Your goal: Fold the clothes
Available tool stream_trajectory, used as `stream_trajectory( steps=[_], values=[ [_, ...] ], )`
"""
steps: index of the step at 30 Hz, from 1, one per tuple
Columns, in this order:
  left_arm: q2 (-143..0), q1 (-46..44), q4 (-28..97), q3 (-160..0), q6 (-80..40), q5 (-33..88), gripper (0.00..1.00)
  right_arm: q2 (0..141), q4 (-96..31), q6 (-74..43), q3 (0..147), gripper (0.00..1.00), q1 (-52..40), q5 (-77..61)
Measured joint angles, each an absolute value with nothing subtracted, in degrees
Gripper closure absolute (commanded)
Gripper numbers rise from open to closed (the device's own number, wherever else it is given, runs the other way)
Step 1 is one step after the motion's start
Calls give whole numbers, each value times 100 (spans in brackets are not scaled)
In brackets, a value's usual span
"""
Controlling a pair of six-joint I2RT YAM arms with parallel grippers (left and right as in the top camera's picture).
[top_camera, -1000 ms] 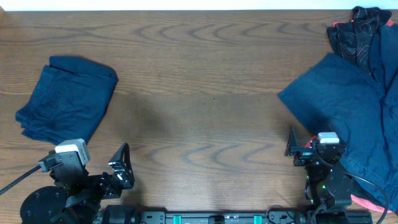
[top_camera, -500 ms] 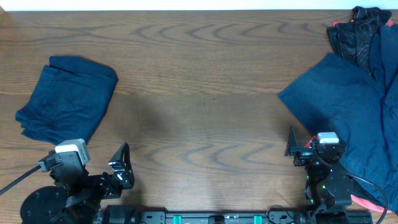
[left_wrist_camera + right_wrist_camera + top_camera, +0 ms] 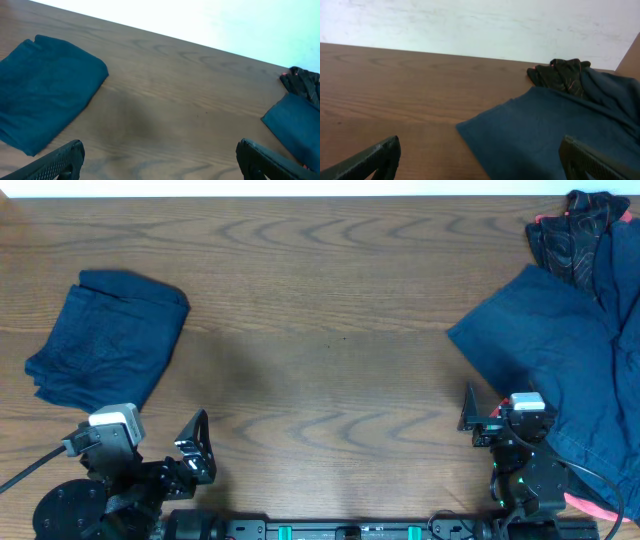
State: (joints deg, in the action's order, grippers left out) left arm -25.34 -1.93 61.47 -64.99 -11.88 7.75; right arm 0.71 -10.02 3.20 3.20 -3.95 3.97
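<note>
Brown wood-grain table (image 3: 340, 310) fills the view, with a pale wall behind its far edge. Largest on it is a loose navy garment (image 3: 560, 350), spread unfolded over the right side and running off the right edge. One corner of it points toward the table's middle. A folded navy garment (image 3: 105, 340) lies as a neat, slightly tilted block at the far left, well apart from the loose one. A smaller black garment (image 3: 570, 230) with thin red lines sits crumpled in the far right corner, touching the loose navy cloth. My left gripper (image 3: 162, 160) is spread wide and holds nothing, near the folded garment. My right gripper (image 3: 480, 160) is also spread wide and bare, just beside the loose garment's near edge.
</note>
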Motion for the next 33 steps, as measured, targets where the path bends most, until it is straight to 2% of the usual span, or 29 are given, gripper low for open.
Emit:
stream_trajectory(
  steps=[6,12,20,28,33],
  values=[
    [-2534,-187,6764,-6495,-1061,489,2,69,-1002,322,320,1,-395,397],
    [-2447,71,6812,-6462,-996,231,2,69,-1002,322,320,1,-395,395],
    [-1398,189,6641,-5815,-526,106,2,69,-1000,322,320,1,-395,392],
    [-158,189,4965,-3957,-311,106,2,69,-1000,322,318,1,-395,392],
    [-62,189,3717,-2777,-290,108,2,69,-998,322,318,1,-395,392]
  ],
)
